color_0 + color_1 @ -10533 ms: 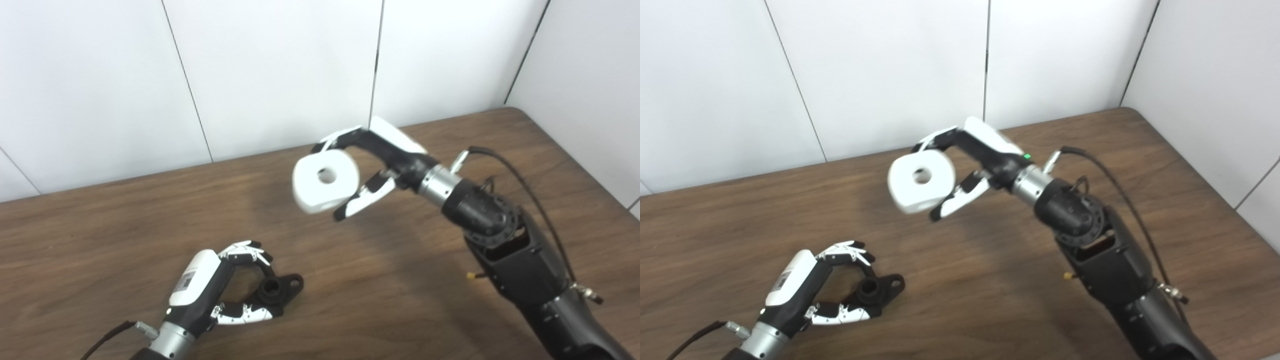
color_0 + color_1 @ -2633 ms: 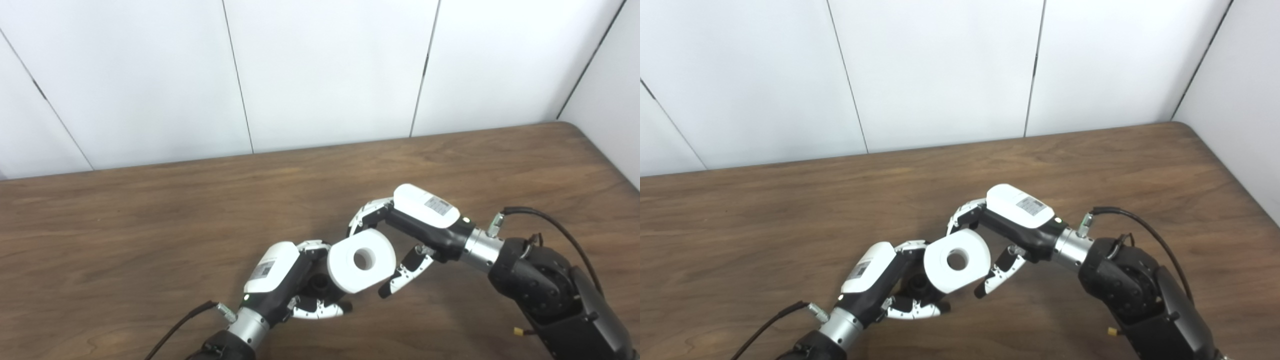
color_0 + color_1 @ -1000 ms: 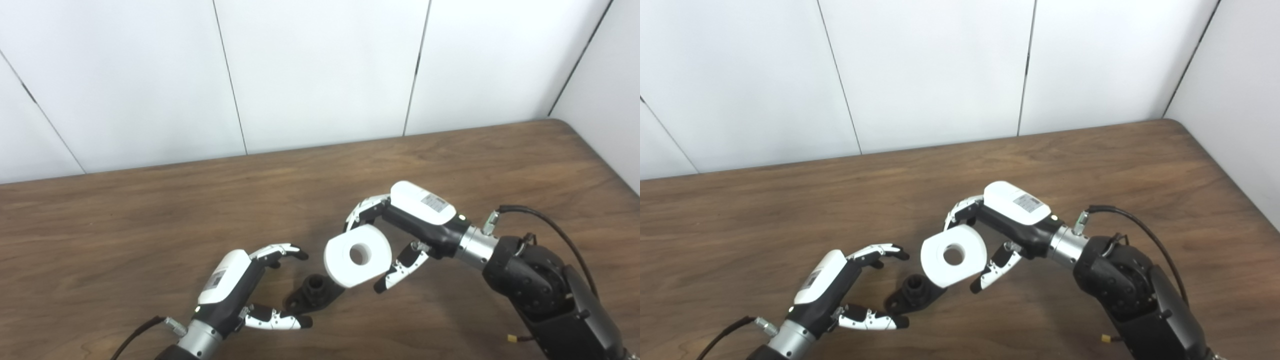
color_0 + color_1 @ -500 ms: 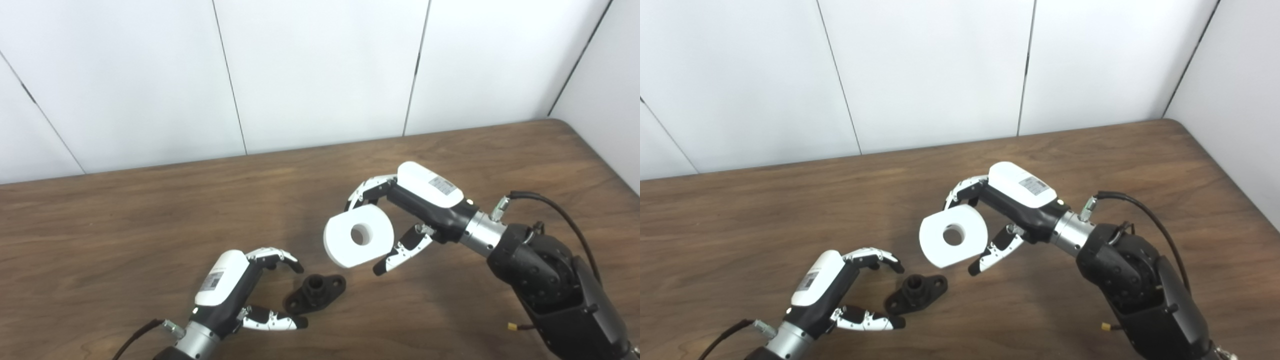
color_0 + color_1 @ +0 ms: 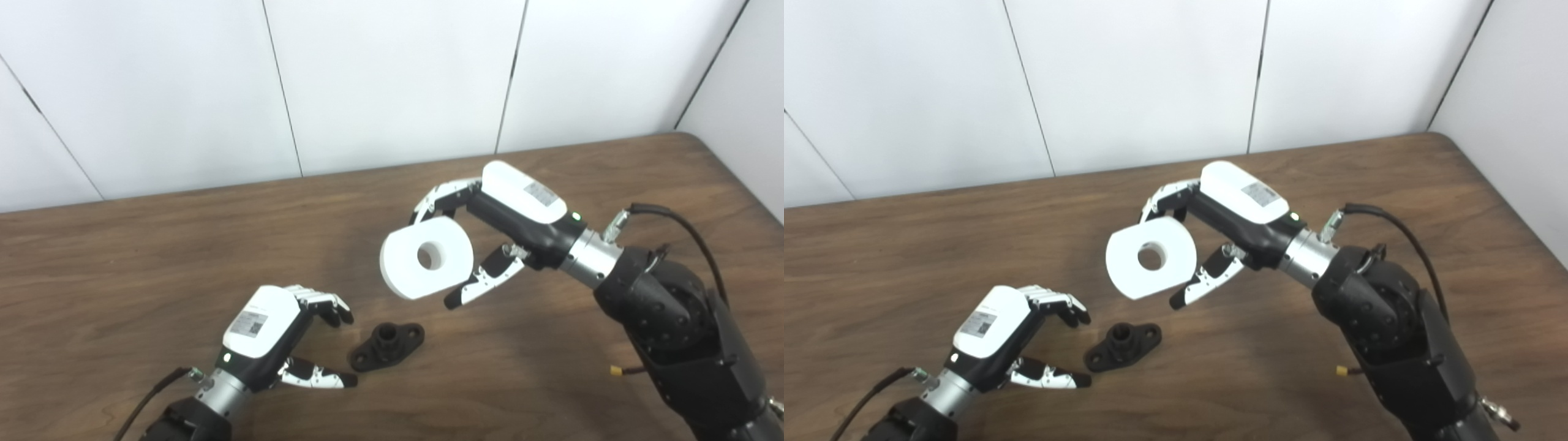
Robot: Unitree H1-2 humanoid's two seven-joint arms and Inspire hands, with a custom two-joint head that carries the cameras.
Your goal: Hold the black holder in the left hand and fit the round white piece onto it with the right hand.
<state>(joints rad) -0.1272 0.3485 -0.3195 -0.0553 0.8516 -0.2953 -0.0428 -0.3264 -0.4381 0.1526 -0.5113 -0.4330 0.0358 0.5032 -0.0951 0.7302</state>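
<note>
Up high, right hand (image 5: 490, 245) round white piece (image 5: 425, 257).

Holder (image 5: 387, 346) on table (image 5: 122, 257), between the hands, below piece (image 5: 427, 257)

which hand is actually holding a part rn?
The right hand: shut on the round white piece, above the table. The left hand is open; the black holder lies beside it.

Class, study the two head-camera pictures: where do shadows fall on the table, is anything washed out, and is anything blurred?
Left eye view: a soft shadow darkens the table below the round white piece; that piece looks bright, its surface detail washed out. Right eye view: the black holder is sharp but dark, with little detail; both the left hand and right hand show no motion blur.
</note>
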